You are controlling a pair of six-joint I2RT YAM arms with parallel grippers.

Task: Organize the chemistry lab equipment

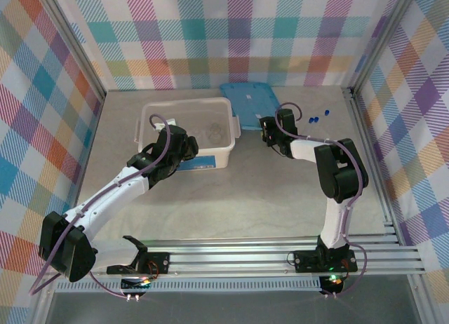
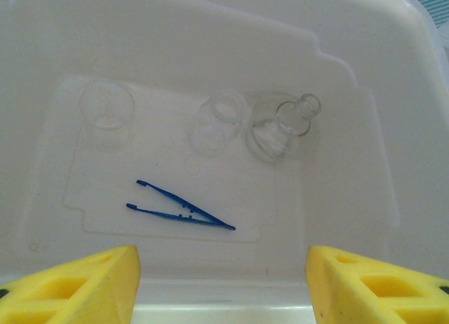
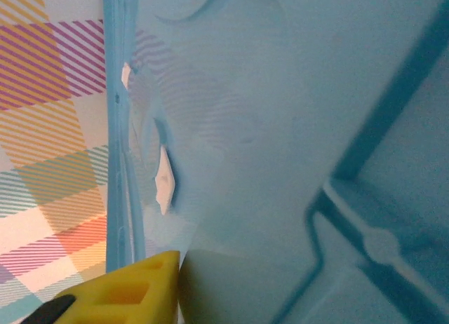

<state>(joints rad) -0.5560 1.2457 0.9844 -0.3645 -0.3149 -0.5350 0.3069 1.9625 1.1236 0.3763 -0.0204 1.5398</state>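
Four small things already sit in the white tub (image 1: 149, 111). There is a clear beaker (image 2: 106, 106) on the left and a second beaker (image 2: 217, 120) in the middle. A round clear flask (image 2: 277, 127) is just beside that one. The glass is see-through and hard to pick out against the white floor. The thin dark-blue tweezers (image 2: 182, 210) lie flat, nearer the front and apart from the glass, with their two tips pointing left. The left claw (image 2: 223, 257) hangs over the near rim of the tub. Its yellow pads are spread wide and it holds nothing. The right claw (image 1: 269, 131) is at the near edge of the flat blue lid (image 1: 252, 99), which lies just behind the tub's right corner. Up close, one yellow pad (image 3: 133, 289) sits right beside the lid's edge, but I cannot tell if this claw has clenched on the lid or not. Three little blue caps (image 1: 312, 118) lie on the counter (image 1: 280, 191) to the right of the lid, well apart from the tub. The clear tubes under them are too thin to make out. I think the step in hand is getting hold of the lid. The lid is thin and flat, so the next move calls for a firm pinch on its edge and a slow lift. The capped tubes look like they should go in the tub before it is closed.
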